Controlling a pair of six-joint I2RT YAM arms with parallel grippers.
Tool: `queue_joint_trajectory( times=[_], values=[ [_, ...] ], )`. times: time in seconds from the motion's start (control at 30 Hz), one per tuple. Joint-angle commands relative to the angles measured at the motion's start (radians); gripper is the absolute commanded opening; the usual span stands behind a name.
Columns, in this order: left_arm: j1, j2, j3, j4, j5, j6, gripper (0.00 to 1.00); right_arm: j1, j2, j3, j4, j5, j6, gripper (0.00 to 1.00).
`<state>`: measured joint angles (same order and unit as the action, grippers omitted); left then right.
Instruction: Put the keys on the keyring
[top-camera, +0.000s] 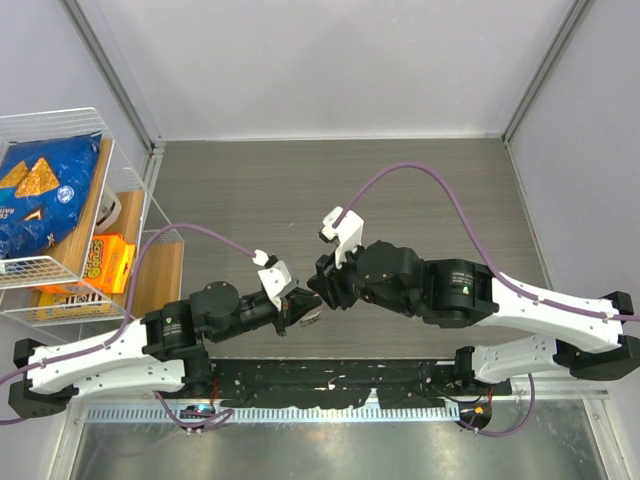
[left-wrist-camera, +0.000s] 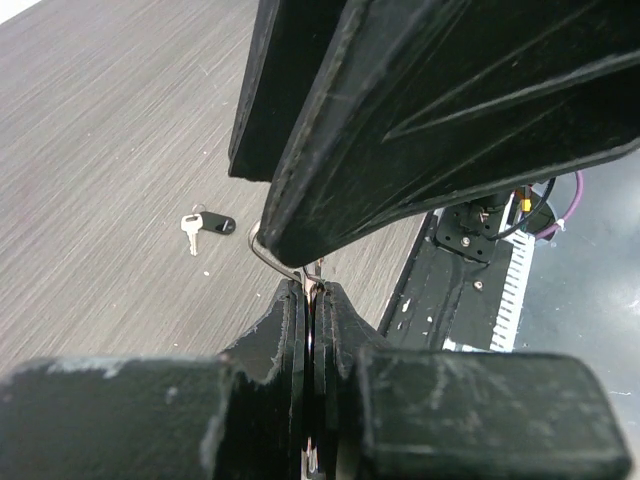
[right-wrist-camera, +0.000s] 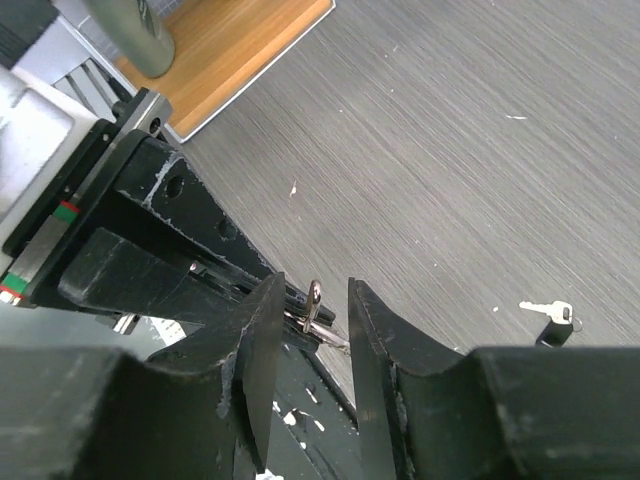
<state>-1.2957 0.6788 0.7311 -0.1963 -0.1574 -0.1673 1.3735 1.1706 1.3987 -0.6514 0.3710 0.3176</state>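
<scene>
left gripper (left-wrist-camera: 312, 292) pinches the keyring (left-wrist-camera: 264, 249) tight. right gripper (right-wrist-camera: 314, 287) is half open, holding nothing. black-headed key (left-wrist-camera: 208, 224) lies at the ring's 9 o'clock.

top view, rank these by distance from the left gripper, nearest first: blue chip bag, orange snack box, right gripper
From the left gripper:
1. right gripper, immediately to its right, tips nearly meeting
2. orange snack box, off to the left
3. blue chip bag, far left and farther back

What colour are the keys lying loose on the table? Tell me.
Silvery, with one black head; the keys show best in the left wrist view.
</scene>
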Motion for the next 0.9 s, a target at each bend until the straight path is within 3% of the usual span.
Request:
queue_joint_trajectory(
  times=[0.0, 0.73, 0.87],
  values=[
    [0.001, -0.010, 0.047, 0.023, -0.013, 0.018, 0.00, -0.016, 0.001, 0.025, 0.015, -0.024, 0.015, 0.36],
    [0.001, -0.004, 0.057, 0.024, -0.001, 0.025, 0.00, -0.031, 0.032, 0.036, 0.019, -0.069, 0.011, 0.23],
    [-0.001, -0.001, 0.056, 0.024, 0.004, 0.023, 0.00, -0.031, 0.015, 0.025, 0.035, -0.066, 0.005, 0.13]
  ],
)
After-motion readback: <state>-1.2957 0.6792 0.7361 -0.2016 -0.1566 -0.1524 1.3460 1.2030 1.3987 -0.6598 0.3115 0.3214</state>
